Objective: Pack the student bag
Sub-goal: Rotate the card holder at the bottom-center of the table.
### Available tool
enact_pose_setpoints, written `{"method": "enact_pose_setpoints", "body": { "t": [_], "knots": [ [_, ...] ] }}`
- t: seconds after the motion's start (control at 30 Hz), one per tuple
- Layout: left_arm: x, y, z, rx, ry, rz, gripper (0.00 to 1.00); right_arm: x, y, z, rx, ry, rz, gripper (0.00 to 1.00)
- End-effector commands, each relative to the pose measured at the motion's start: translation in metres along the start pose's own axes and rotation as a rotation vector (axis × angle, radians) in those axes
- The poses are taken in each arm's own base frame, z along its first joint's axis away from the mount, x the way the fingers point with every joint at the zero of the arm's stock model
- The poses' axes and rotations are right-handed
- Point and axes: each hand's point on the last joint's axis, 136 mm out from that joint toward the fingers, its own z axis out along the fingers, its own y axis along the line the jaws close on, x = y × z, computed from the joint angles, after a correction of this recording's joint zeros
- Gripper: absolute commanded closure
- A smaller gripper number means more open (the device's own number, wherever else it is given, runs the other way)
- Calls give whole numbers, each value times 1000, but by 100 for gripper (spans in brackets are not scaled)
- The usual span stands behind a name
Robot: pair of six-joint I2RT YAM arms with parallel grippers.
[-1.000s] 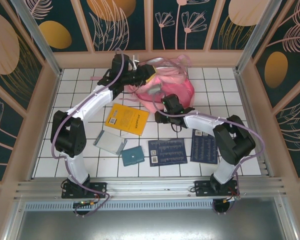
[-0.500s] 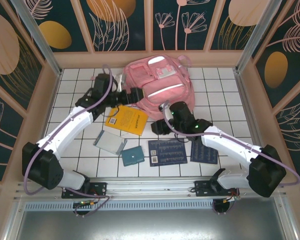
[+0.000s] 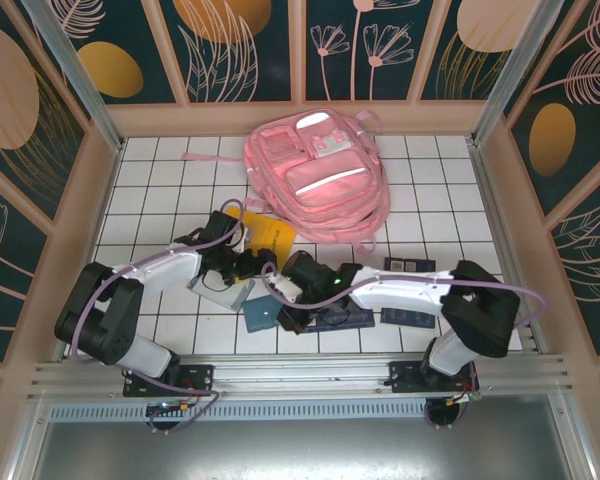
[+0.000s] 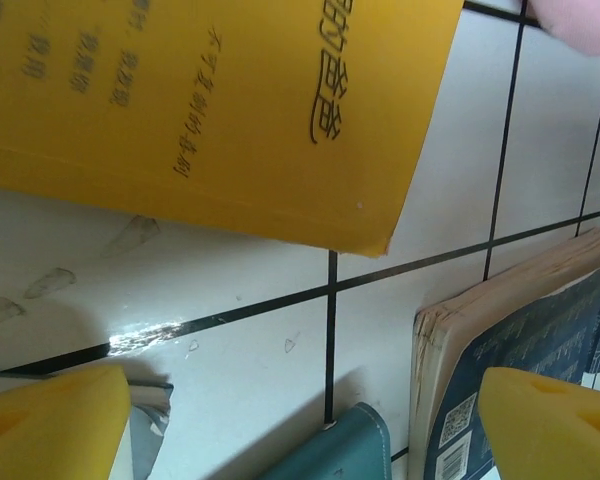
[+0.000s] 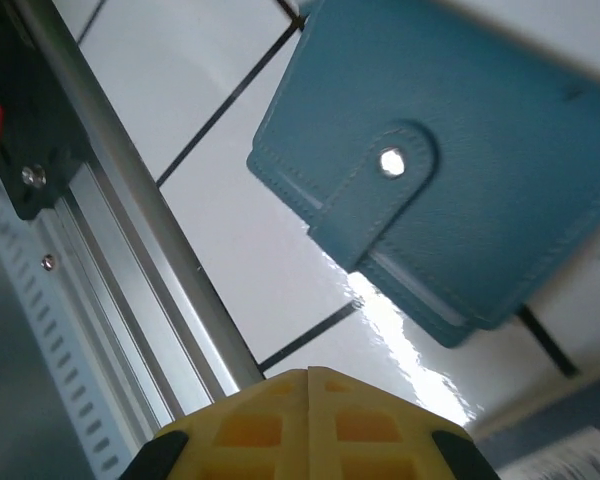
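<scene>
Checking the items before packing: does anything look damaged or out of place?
The dark blue book next to the wallet looks worn. Its near corner is frayed and the page edges are ragged and yellowed. Nothing looks spilled.

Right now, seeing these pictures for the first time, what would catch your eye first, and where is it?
The large soft pink fabric backpack lies flat at the far middle of the white tiled table. Nearer the arms lie a yellow paperback book and a teal leather snap wallet, with the left gripper open over the tiles and the right gripper shut near the wallet.
</scene>
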Motion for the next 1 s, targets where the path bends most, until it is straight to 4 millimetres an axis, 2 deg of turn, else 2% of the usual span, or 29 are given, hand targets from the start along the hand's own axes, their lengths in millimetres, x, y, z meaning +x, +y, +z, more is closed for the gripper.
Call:
{"method": "enact_pose_setpoints", "body": {
  "t": [0.0, 0.07, 0.2, 0.37, 0.47, 0.63, 0.83, 0.97],
  "knots": [
    [21, 5, 16, 18, 84, -6, 11, -4, 10, 15, 1, 53, -72, 100],
    [28, 7, 18, 15, 112, 2, 12, -1, 5, 26, 21, 81, -71, 100],
    [29, 5, 13, 1, 113, 32, 12, 6, -16, 41, 103, 119, -57, 100],
    [37, 20, 12, -63, 132, 26, 12, 7, -50, 39, 262, 110, -48, 100],
    [45, 31, 13, -103, 151, 9, 12, 3, -70, 28, 314, 80, -15, 100],
    [47, 28, 12, -89, 161, -2, 14, -15, -97, 5, 378, -21, 43, 100],
    [45, 28, 3, -112, 138, 4, 17, -33, -135, -26, 481, -165, 144, 100],
    [37, 40, -6, -213, 93, 15, 16, -35, -146, -45, 532, -228, 176, 100]
  ]
}}
